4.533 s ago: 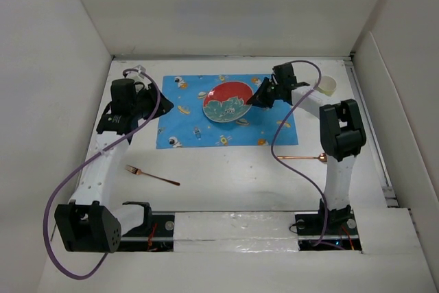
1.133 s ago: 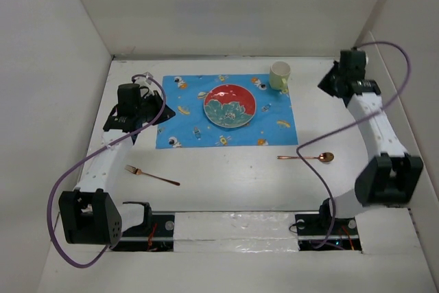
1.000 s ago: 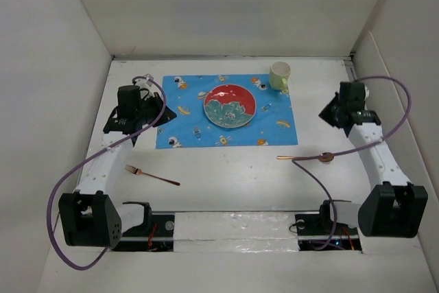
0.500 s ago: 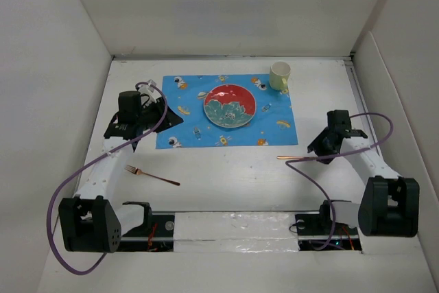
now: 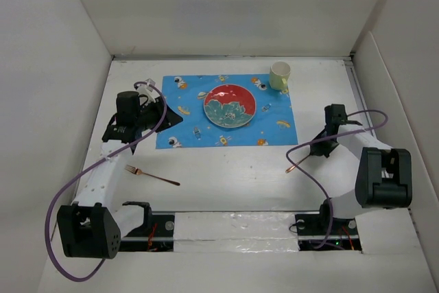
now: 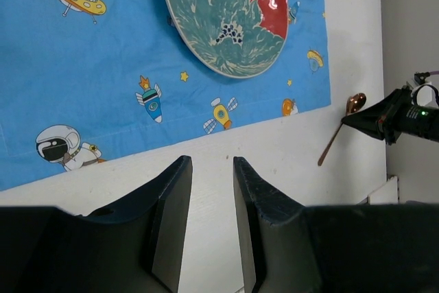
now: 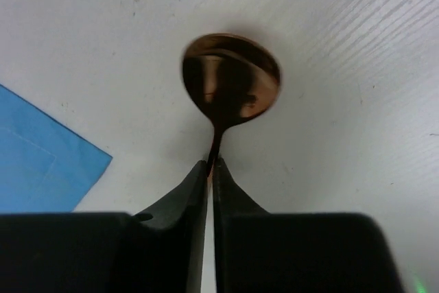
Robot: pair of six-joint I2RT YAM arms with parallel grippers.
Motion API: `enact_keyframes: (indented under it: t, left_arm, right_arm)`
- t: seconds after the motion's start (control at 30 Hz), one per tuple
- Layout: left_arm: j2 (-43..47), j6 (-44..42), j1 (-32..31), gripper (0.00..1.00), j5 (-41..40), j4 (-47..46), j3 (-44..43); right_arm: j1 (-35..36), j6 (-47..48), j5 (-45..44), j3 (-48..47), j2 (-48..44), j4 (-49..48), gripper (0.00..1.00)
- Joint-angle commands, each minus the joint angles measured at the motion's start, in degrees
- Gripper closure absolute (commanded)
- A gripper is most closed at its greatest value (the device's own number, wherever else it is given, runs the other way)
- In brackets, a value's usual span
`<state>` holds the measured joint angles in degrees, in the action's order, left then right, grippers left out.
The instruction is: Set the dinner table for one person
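While the white worktop (image 5: 226,186) spreads under everything between white wall panels, it carries one of each: one blue space-print mat (image 5: 185,128) with one red-and-teal plate (image 5: 230,106) on it and one pale mug (image 5: 278,75) at its far right corner, one fork (image 5: 152,176) at near left, one copper spoon (image 7: 230,87). The right tool (image 7: 210,164) is clenched on the spoon's neck, right of the mat — the left tool (image 6: 210,162) hangs released, fingers parted, over the mat's left edge.
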<state>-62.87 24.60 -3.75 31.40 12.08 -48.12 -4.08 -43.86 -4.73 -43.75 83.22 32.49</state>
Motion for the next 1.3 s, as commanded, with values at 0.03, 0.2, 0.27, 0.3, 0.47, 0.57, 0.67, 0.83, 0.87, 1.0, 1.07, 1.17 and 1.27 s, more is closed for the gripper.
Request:
enact_keyframes:
  t: [0.03,0.2,0.27,0.3,0.47,0.57,0.67,0.83,0.87,1.0,1.07,1.17,1.27]
  left_arm:
    - [1.7,-1.0,-0.2,0.72,-0.2,-1.4,-0.7]
    - [1.8,-1.7,-0.2,0.73,-1.6,-0.5,-1.0]
    - [1.6,-1.7,-0.2,0.73,-2.1,-0.5,-0.9]
    - [1.3,-1.7,-0.2,0.73,-2.4,-0.6,-1.0]
    - [-0.2,-0.7,-0.2,0.73,-3.3,-0.2,-2.6]
    - [-0.8,0.4,-0.2,0.72,-5.5,0.6,-3.9]
    - [-0.4,2.7,-0.2,0.69,-9.5,2.0,-4.9]
    - [1.1,5.7,-0.2,0.65,-13.6,4.7,-6.0]
    - [1.6,6.2,-0.2,0.64,-14.7,5.9,-6.1]
    - [3.5,7.4,-0.2,0.64,-18.7,10.1,-6.5]
    - [4.2,7.7,-0.2,0.64,-21.9,13.0,-6.8]
    - [6.7,7.7,-0.2,0.64,-24.4,16.2,-6.9]
    - [7.6,7.7,-0.2,0.63,-25.3,18.1,-7.1]
  right_arm:
    - [-1.5,4.7,-3.3,-3.6,4.6,-1.0,1.00]
    - [-0.7,13.3,-7.1,-9.8,1.2,1.8,1.00]
    - [1.0,18.5,-4.3,-13.2,-5.7,1.1,1.00]
    - [3.1,19.5,-3.0,-14.1,-7.4,-0.7,1.00]
    - [12.8,24.6,2.0,-24.9,-5.0,3.5,1.00]
    - [19.9,26.5,4.1,-31.6,-0.7,5.0,1.00]
    - [24.4,28.3,4.3,-36.7,5.9,3.2,1.00]
    - [24.9,30.4,6.6,-49.2,21.8,5.5,1.00]
    - [24.9,31.0,5.9,-51.2,24.0,6.2,1.00]
    - [24.3,31.3,2.9,-58.6,32.3,8.1,1.00]
    - [23.6,30.8,3.5,-61.1,36.0,8.5,1.00]
    - [23.1,30.4,2.9,-63.7,40.3,10.0,1.00]
    - [22.5,29.8,1.7,-64.2,42.5,9.9,1.00]
